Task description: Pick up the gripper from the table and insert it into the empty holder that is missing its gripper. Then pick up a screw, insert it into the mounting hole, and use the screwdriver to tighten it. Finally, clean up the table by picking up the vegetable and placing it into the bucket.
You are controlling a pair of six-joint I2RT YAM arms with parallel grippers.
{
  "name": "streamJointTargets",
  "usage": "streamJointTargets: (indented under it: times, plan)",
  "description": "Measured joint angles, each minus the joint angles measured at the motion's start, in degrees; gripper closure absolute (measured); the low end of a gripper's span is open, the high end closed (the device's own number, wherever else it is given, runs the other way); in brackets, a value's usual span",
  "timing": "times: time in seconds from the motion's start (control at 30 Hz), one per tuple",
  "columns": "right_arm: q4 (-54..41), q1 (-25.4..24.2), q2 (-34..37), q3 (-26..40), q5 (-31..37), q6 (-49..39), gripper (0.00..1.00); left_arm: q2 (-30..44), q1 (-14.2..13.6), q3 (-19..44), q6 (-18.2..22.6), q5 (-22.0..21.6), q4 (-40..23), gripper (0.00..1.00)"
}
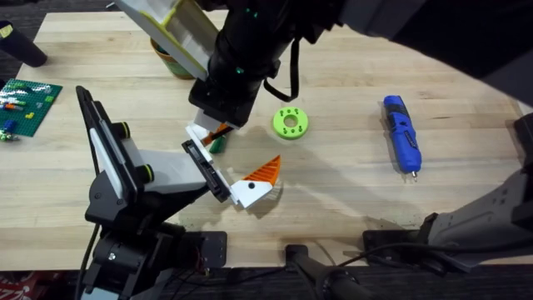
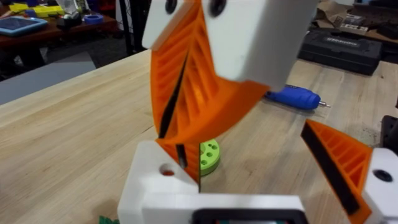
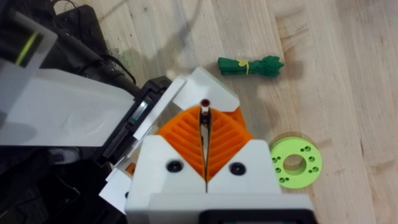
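You're in a workshop-style lab: butcher-block bench [image 1: 350,179], black tool case [image 2: 341,48] behind, cluttered side table [image 2: 37,22] beyond.

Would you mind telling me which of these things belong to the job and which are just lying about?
Job: gripper, holder, screwdriver, vegetable, bucket.
Lying about: green brick baseplate, lime disc with holes (role unclear).

The right gripper [image 3: 204,140] pinches a small screw [image 3: 204,103] between its orange pads [image 3: 180,134]; green vegetable [image 3: 250,65] lies beyond, lime disc [image 3: 295,163] beside.
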Motion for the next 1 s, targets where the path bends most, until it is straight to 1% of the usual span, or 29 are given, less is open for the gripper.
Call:
streamJointTargets:
  times: [0.5, 0.73, 1.0]
  plan:
    - [-1.43, -1.39, -0.30, -0.04, 0.00, 0.01, 0.995, 0.01, 0.01, 0.00, -0.02, -0.02, 0.18, 0.015]
    - [-1.98, -1.36, -1.55, 1.18, -0.02, 0.00, 0.994, 0.02, 0.01, 0.00, -0.02, -0.02, 0.18, 0.015]
    - [-0.22, -0.58, -1.66, 2.16, -0.01, -0.80, 0.995, 0.02, 0.01, 0.00, -0.02, -0.02, 0.18, 0.015]
